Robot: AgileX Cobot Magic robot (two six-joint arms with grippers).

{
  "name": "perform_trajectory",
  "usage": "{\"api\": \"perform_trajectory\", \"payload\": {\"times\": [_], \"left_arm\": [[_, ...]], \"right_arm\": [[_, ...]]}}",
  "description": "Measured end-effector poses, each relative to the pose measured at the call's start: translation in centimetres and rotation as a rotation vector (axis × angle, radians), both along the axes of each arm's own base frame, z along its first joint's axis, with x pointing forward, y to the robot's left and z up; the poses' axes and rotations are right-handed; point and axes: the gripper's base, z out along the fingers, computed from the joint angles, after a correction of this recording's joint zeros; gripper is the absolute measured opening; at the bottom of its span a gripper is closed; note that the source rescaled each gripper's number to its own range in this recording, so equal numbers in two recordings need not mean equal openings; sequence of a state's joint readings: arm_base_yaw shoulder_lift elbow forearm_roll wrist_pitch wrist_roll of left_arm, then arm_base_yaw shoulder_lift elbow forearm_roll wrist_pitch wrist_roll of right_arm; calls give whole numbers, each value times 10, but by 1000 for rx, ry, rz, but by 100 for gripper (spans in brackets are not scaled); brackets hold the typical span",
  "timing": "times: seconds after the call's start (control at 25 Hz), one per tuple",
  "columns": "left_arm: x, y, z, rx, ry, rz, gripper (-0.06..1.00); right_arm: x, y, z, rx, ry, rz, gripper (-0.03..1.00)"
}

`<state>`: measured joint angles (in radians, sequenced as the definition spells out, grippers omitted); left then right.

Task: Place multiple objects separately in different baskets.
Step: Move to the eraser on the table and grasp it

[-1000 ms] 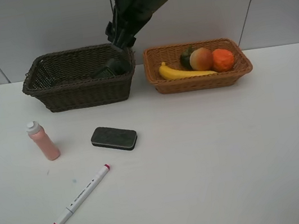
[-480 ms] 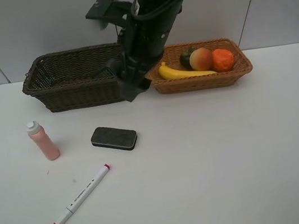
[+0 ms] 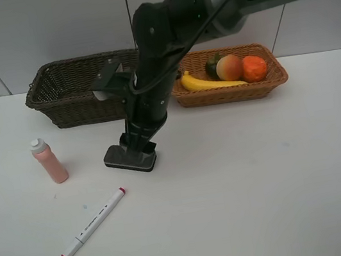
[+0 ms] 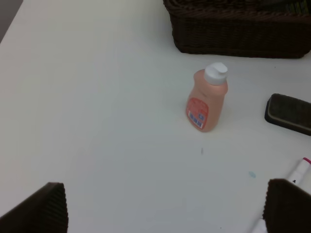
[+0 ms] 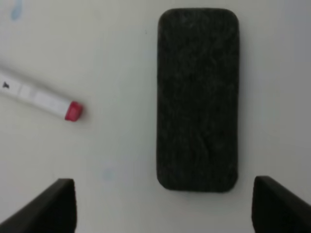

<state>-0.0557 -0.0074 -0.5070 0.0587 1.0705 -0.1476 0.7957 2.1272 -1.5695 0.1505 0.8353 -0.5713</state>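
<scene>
The dark grey eraser (image 3: 130, 158) lies on the white table, and my right gripper (image 3: 134, 146) hangs open just above it. In the right wrist view its two fingertips (image 5: 48, 206) stand wide on either side of the eraser (image 5: 198, 99), not touching it. The marker (image 3: 93, 223) lies nearer the front, and the pink bottle (image 3: 49, 161) stands upright at the left. Banana (image 3: 209, 83), peach (image 3: 229, 67), orange (image 3: 254, 68) and mangosteen (image 3: 213, 64) rest in the orange-tan basket (image 3: 229, 94). My left gripper (image 4: 165, 208) is open and empty, some way from the pink bottle (image 4: 206, 101).
The dark brown basket (image 3: 76, 107) stands at the back left, next to the tan one. My right arm crosses in front of its right end. The left wrist view catches that basket's wall (image 4: 238, 39), the eraser (image 4: 289, 113) and the marker's tip (image 4: 299, 171).
My right arm has swung down and forward from over the dark basket to just above the eraser. Nothing on the table has moved.
</scene>
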Motion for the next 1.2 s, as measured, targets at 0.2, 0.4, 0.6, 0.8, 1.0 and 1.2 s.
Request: {"api": "perform_trajectory", "payload": {"times": [0.2,0.4,0.6,0.8,1.0,1.2], "left_arm": [[0,0,0,0,0,0,100],[0,0,0,0,0,0,100],[0,0,0,0,0,0,100],[0,0,0,0,0,0,100],[0,0,0,0,0,0,100],[0,0,0,0,0,0,100]], "right_arm": [[4,7,-13,49,-12,-27,85],[9,11,-21,81,-34,-44,85],[11,13,-34,85,-29,-56,85],[12,15,-50,80,-25,-64,85],[14,16,-58,86,-33,-70,85],[15,17,-63,86,-31,-75,85]]}}
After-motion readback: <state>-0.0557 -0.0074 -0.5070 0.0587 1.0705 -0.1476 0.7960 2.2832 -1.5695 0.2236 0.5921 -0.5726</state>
